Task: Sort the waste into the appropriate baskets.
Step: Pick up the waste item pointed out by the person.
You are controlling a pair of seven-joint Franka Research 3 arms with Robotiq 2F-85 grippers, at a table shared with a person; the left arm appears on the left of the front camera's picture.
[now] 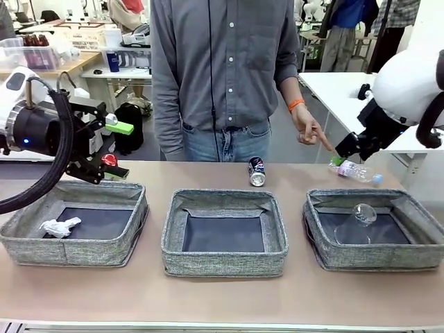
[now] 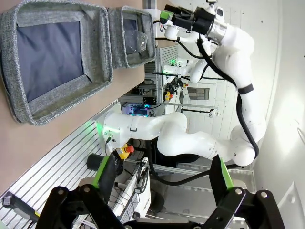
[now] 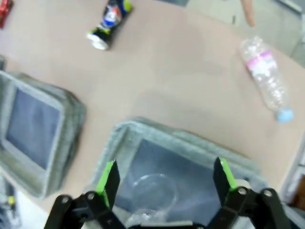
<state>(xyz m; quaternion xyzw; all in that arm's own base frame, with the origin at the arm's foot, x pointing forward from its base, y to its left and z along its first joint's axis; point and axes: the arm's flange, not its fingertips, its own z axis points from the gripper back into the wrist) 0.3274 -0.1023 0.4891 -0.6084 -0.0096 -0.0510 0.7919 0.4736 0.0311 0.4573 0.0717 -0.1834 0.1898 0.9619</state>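
Tabletop (image 1: pixel 222 298): flat, light tan surface.

Items resting directly on it:

1. Three grey woven baskets stand in one row across the near half, apart from one another: left basket (image 1: pixel 69 251), middle basket (image 1: pixel 222 262), right basket (image 1: pixel 374 257). All stand upright with the open side up.
2. Dark blue can (image 1: pixel 257 171): lies on its side beyond the middle basket, near the far edge, clear of the basket rim.
3. Clear bottle (image 1: pixel 357 171): lies on its side beyond the right basket, blue cap toward the right end.
4. Red can (image 3: pixel 4 9): lies at the far left, cut off at the edge of the right wrist view.
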